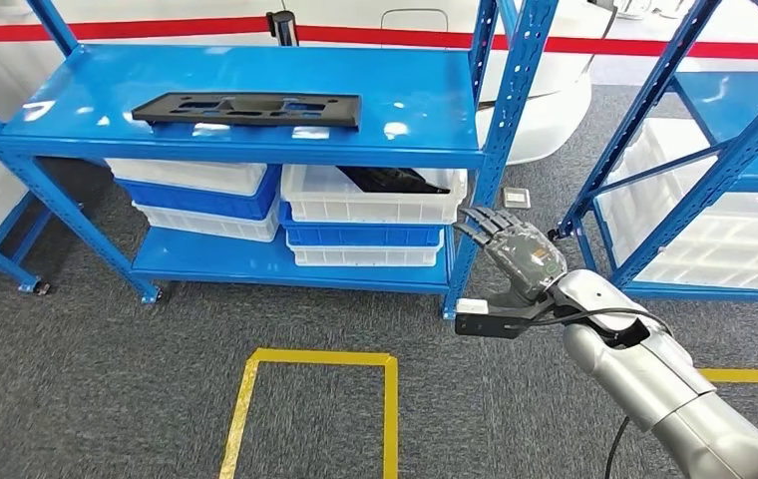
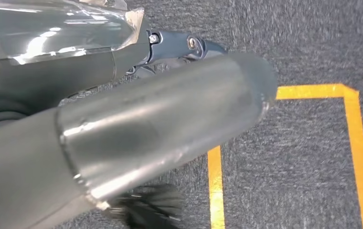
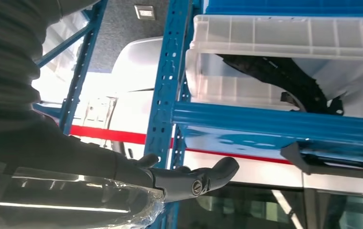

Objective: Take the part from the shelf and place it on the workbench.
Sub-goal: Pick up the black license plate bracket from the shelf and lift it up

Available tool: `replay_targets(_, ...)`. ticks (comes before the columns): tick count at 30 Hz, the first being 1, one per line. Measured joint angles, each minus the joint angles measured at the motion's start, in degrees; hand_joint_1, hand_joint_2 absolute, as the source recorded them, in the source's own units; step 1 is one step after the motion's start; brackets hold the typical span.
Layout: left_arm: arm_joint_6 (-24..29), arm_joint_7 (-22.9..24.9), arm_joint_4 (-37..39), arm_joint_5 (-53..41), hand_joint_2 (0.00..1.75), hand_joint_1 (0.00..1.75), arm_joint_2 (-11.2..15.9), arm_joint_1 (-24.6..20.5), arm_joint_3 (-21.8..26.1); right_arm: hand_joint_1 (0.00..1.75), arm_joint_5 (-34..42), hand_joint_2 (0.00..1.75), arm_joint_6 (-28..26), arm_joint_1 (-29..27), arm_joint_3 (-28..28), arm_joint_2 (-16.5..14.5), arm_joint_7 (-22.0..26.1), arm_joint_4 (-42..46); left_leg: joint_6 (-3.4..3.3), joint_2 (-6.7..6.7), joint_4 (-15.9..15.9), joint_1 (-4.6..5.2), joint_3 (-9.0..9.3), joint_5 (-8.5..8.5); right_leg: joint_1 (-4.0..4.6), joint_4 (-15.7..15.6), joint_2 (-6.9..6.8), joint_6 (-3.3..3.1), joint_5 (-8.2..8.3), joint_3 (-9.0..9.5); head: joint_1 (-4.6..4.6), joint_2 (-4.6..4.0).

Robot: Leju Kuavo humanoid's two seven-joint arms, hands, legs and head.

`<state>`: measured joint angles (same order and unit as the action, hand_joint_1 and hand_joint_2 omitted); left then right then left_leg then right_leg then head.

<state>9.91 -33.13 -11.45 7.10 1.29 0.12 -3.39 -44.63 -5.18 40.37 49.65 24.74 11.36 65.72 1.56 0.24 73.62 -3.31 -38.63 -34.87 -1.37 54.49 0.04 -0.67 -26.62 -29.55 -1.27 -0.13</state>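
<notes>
Your right hand (image 1: 515, 249) is raised beside the blue shelf's (image 1: 245, 100) front post, fingers spread apart, holding and touching nothing. The flat black part (image 1: 247, 108) lies on the shelf's top level, well apart from the hand. You cannot tell your left hand's state.

1. Head view: bright, even light from above. White glare spots sit on the glossy top board of the blue shelf (image 1: 255, 95), and soft shadow lies on the carpet (image 1: 106, 379) under it.
2. The straight shelf posts bow outward toward the picture's edges.
3. Left wrist view: the close dark grey thumb is soft and out of focus, with dull sheen. A dark smeared blur sits at one edge. The yellow floor tape (image 2: 356, 143) is fairly sharp.
4. Right wrist view: strong backlight washes out the white areas behind the posts, and the robot hand (image 3: 189, 179) reads as a dark silhouette.
</notes>
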Motion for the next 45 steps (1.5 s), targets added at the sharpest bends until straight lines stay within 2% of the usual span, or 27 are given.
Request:
replay_targets(1,0.1,0.0,0.0,0.0,0.0,0.0,0.0,0.2,0.0,0.0,0.0,1.75,0.0,-0.1,0.0,-0.1,0.0,0.0,-0.15,-0.06,-0.9,0.2,-1.24,-2.23,0.1,-0.2,0.27,-0.02,-0.84,1.24,-0.01,0.0)
replay_targets(2,0.1,0.0,0.0,0.0,0.0,0.0,0.0,0.3,0.0,0.0,0.0,1.75,0.0,-0.2,0.1,-0.1,0.0,0.0,-0.28,-0.1,-3.1,0.32,-1.88,-2.8,0.12,-0.2,0.5,0.04,-1.75,2.5,-0.03,0.0)
replay_targets(3,0.2,0.0,0.1,0.0,0.0,0.0,0.0,0.4,0.0,0.0,0.0,1.75,0.0,-0.3,0.1,-0.1,0.0,0.0,-0.35,-0.08,-6.3,0.37,-2.06,-0.98,0.1,-0.3,0.68,0.22,-2.8,3.59,-0.03,0.0)
replay_targets(6,0.3,0.0,0.3,0.0,0.0,0.0,-0.1,0.5,0.0,0.0,0.0,1.75,0.0,-0.3,0.0,0.0,0.0,0.1,-0.6,0.6,-14.3,0.48,-1.14,11.2,0.72,-0.3,1.13,1.25,-5.99,6.06,-0.08,0.0)
replay_targets(7,0.3,0.0,0.3,0.0,0.0,0.0,-0.1,0.5,0.0,0.0,0.0,1.75,0.0,-0.2,-0.1,0.0,0.0,0.3,-0.93,0.71,-14.9,0.67,-0.76,13.11,1.01,-0.2,1.23,1.79,-6.5,6.98,0.07,0.0)
replay_targets(9,0.3,0.0,0.3,0.0,0.0,0.0,-0.2,0.2,0.0,0.0,0.1,1.75,0.0,0.1,-0.6,0.1,0.0,0.7,-1.93,0.49,-15.0,1.12,0.38,12.97,1.14,1.1,1.15,2.97,-5.93,7.19,0.38,0.0)
replay_targets(10,0.3,0.0,0.3,0.0,0.0,0.0,-0.2,0.0,0.0,0.0,0.1,1.75,0.0,0.3,-0.8,0.2,0.0,0.9,-2.38,0.34,-15.2,1.21,0.97,12.76,1.0,3.8,0.97,3.5,-4.83,5.95,0.42,0.0)
replay_targets(12,0.3,0.0,0.3,0.0,0.0,0.0,-0.1,-0.2,0.0,0.0,0.1,1.75,0.1,0.4,-0.9,0.2,0.0,0.9,-3.16,-0.04,-15.8,1.32,2.33,12.18,0.73,11.9,0.63,3.77,-3.57,0.3,0.55,0.0)
replay_targets(13,0.3,0.0,0.3,0.0,0.0,0.0,-0.1,-0.2,0.0,0.0,0.1,1.75,0.1,0.3,-0.9,0.3,0.0,0.9,-3.41,-0.23,-16.1,1.39,2.97,11.67,0.7,15.6,0.52,3.52,-4.44,-2.92,0.63,0.0)
replay_targets(14,0.3,0.0,0.3,0.0,0.0,0.0,0.0,-0.2,0.0,0.0,0.1,1.75,0.2,0.2,-0.9,0.3,0.0,0.9,-3.6,-0.46,-16.2,1.47,3.69,11.05,0.69,17.9,0.5,3.02,-6.45,-5.69,0.64,0.0)
replay_targets(16,0.4,0.1,0.3,0.0,0.0,0.0,0.0,-0.1,0.0,0.0,0.1,1.75,0.2,0.0,-0.9,0.4,0.0,0.9,-3.78,-0.9,-16.3,1.78,5.41,9.65,0.78,17.9,0.49,2.31,-10.55,-8.98,0.65,0.0)
replay_targets(17,0.6,0.1,0.3,0.0,0.0,0.0,-0.1,-0.1,0.0,0.0,0.1,1.75,0.3,0.0,-0.9,0.5,0.0,0.9,-3.84,-1.1,-16.3,2.02,6.35,8.95,0.89,15.8,0.49,2.31,-10.82,-9.42,0.67,0.0)
replay_targets(18,0.8,0.1,0.3,0.0,0.0,0.0,-0.1,-0.1,-0.1,0.0,0.1,1.75,0.4,0.0,-0.9,0.6,0.0,0.9,-3.9,-1.27,-16.4,2.29,7.29,8.26,1.03,12.6,0.48,2.62,-9.32,-9.27,0.68,0.0)
replay_targets(20,1.1,0.1,0.3,-0.2,0.0,0.0,-0.2,-0.1,-0.2,0.0,0.1,1.75,0.6,0.1,-1.0,0.8,0.0,0.9,-3.88,-1.57,-16.4,2.73,8.74,6.96,1.52,5.7,0.47,2.97,-2.46,-8.17,0.67,0.0)
replay_targets(21,1.2,0.1,0.3,-0.3,0.0,0.0,-0.3,-0.1,-0.3,0.0,0.2,1.75,0.6,0.2,-1.0,0.9,0.0,0.9,-3.69,-1.7,-16.5,2.87,9.2,6.41,1.79,3.5,0.46,2.79,0.48,-7.51,0.69,0.0)
replay_targets(22,1.3,0.0,0.3,-0.4,0.0,0.0,-0.4,-0.1,-0.4,0.0,0.3,1.75,0.7,0.3,-1.0,1.0,0.0,1.0,-3.43,-1.8,-16.5,2.95,9.59,6.16,2.06,2.4,0.53,2.24,2.59,-6.99,0.7,0.0)
replay_targets(23,1.5,0.0,0.3,-0.6,0.0,0.0,-0.4,-0.1,-0.5,0.0,0.4,1.75,0.7,0.4,-1.1,1.1,0.0,1.0,-3.09,-1.83,-16.2,3.06,10.04,6.12,2.15,1.9,0.58,1.55,3.35,-6.7,0.69,0.0)
replay_targets(25,2.0,-0.3,0.3,-0.8,0.0,0.0,-0.3,0.0,-0.6,0.0,0.7,1.75,0.7,0.5,-1.3,1.2,0.0,1.1,-2.57,-1.6,-15.2,3.07,10.16,5.93,1.52,1.1,0.68,0.34,4.07,-5.25,0.66,0.0)
replay_targets(27,2.4,-0.5,0.3,-0.9,0.0,0.0,-0.3,-0.1,-0.7,0.0,0.8,1.75,0.7,0.7,-1.3,1.2,0.1,1.2,-2.18,-1.19,-11.5,2.95,8.4,4.37,0.8,0.7,0.6,-0.4,3.95,-3.88,0.47,0.0)
replay_targets(30,2.4,-0.6,0.3,-0.9,0.0,0.0,-0.3,-0.3,-0.8,0.0,0.9,1.75,0.7,0.8,-1.2,1.1,0.2,1.2,-1.32,-0.91,-2.3,2.5,2.12,0.15,1.04,0.7,0.6,-1.21,3.2,-3.21,0.38,0.0)
replay_targets(31,2.4,-0.6,0.3,-0.9,0.0,0.0,-0.3,-0.2,-0.8,0.0,0.9,1.75,0.7,0.7,-1.1,1.1,0.2,1.2,-1.0,-0.81,-1.3,2.31,0.54,-0.12,1.06,0.8,0.66,-1.26,2.9,-3.0,0.38,0.0)
replay_targets(32,2.4,-0.5,0.3,-0.9,0.0,0.0,-0.3,-0.2,-0.8,0.0,1.1,1.75,0.6,0.7,-1.1,1.1,0.2,1.2,-0.72,-0.69,-2.3,2.09,-0.02,1.12,1.01,0.9,0.74,-1.15,2.57,-2.74,0.36,0.0)
replay_targets(34,2.4,-0.3,0.3,-0.8,0.0,0.0,-0.2,-0.2,-0.8,0.0,1.6,1.75,0.3,0.6,-1.1,0.9,0.2,1.2,-0.32,-0.46,-9.1,1.58,1.36,6.69,0.86,1.3,0.86,-0.63,1.73,-2.22,0.35,0.0)
replay_targets(36,2.4,-0.1,0.3,-0.9,0.0,0.0,-0.2,-0.2,-0.9,0.0,2.1,1.75,-0.3,0.6,-1.2,0.6,0.2,1.3,-0.51,-0.43,-14.5,1.51,2.92,9.23,0.98,1.9,0.97,0.01,0.98,-2.16,0.35,0.0)
replay_targets(40,3.0,0.1,0.3,-1.1,1.75,0.0,-0.2,-0.3,-1.0,0.0,1.1,1.75,-1.9,0.0,-1.2,-0.3,-0.2,2.3,-1.51,-0.5,-15.5,1.98,3.61,10.38,1.71,2.5,1.01,0.6,0.29,-2.4,0.41,0.0)
replay_targets(44,3.8,-0.1,0.3,-1.2,0.0,0.0,-0.2,-0.7,-1.2,0.0,-0.1,1.75,-2.4,-0.3,-0.9,-2.0,-0.9,3.6,-1.87,-0.76,-15.4,2.59,3.63,10.19,1.66,2.3,0.78,0.83,0.15,-2.29,0.38,0.0)
replay_targets(45,4.0,-0.1,0.3,-1.2,0.0,0.0,-0.3,-0.8,-1.3,0.0,-0.2,1.75,-2.5,-0.3,-0.8,-2.5,-1.0,3.8,-1.97,-0.76,-15.4,2.61,3.64,10.13,1.64,2.2,0.78,0.87,0.13,-2.26,0.39,0.0)
